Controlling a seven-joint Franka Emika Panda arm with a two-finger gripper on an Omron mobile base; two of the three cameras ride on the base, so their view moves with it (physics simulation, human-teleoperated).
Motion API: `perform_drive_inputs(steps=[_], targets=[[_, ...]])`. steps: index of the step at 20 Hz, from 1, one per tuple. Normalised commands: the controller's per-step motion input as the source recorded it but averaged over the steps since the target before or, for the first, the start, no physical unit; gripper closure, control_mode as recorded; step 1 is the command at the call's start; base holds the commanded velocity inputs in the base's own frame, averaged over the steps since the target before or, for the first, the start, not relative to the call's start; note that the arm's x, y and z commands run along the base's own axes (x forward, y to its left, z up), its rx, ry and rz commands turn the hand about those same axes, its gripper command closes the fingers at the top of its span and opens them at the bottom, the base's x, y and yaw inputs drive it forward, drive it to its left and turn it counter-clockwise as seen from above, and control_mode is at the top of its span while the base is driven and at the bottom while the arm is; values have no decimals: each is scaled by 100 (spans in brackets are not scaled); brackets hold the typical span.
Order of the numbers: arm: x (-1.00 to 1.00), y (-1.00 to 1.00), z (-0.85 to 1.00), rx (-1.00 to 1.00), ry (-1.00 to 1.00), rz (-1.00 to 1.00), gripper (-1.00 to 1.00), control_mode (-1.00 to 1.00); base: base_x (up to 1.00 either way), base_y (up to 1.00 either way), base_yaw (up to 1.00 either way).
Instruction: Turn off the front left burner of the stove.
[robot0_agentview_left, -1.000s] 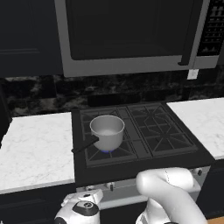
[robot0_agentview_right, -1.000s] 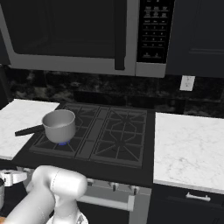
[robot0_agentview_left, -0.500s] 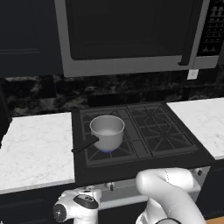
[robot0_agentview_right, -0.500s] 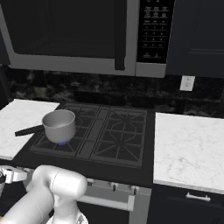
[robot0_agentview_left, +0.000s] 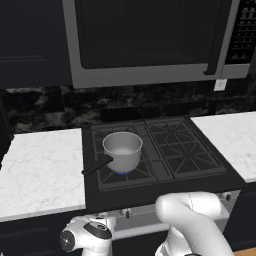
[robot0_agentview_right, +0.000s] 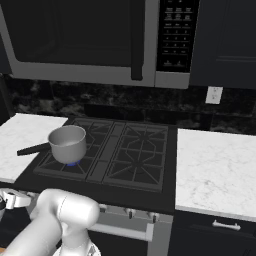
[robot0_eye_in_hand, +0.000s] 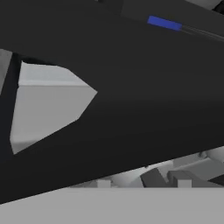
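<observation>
The black stove (robot0_agentview_left: 165, 150) (robot0_agentview_right: 125, 150) sits between two white counters. On its front left burner (robot0_agentview_left: 106, 176) (robot0_agentview_right: 50, 167) stands a steel pot (robot0_agentview_left: 122, 150) (robot0_agentview_right: 67, 143) that hides the burner head, and a blue flame (robot0_agentview_left: 121, 172) (robot0_agentview_right: 73, 163) shows under it. My gripper (robot0_agentview_left: 100, 223) (robot0_agentview_right: 21, 198) is low, in front of the stove's left front panel and below the counter edge. Its fingers are hidden, so whether it is open or shut is unclear. The hand view looks up along the dark stove edge, with a blue streak of flame (robot0_eye_in_hand: 164, 22).
Small silver knobs (robot0_agentview_left: 125, 212) (robot0_agentview_right: 131, 213) line the steel front panel. A large microwave (robot0_agentview_left: 150, 40) (robot0_agentview_right: 100, 40) hangs above the stove. White marble counters (robot0_agentview_left: 40, 170) (robot0_agentview_right: 215, 170) flank it. The pot's dark handle (robot0_agentview_left: 95, 166) points to the front left.
The hand has risen slightly and turned under the stove's front left edge. Pot and flame are unchanged.
</observation>
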Motion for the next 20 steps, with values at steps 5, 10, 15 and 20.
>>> perform_drive_inputs(steps=[5, 10, 15, 20], targets=[[0, -97, 2, 51, -13, -15, 100, -100, 0, 0, 0], [0, -100, 3, 68, -10, -14, 100, -100, 0, 0, 0], [-2, -100, 0, 85, -14, -23, 100, -100, 0, 0, 0], [-2, -71, -27, 83, -24, -40, 100, -100, 0, 0, 0]])
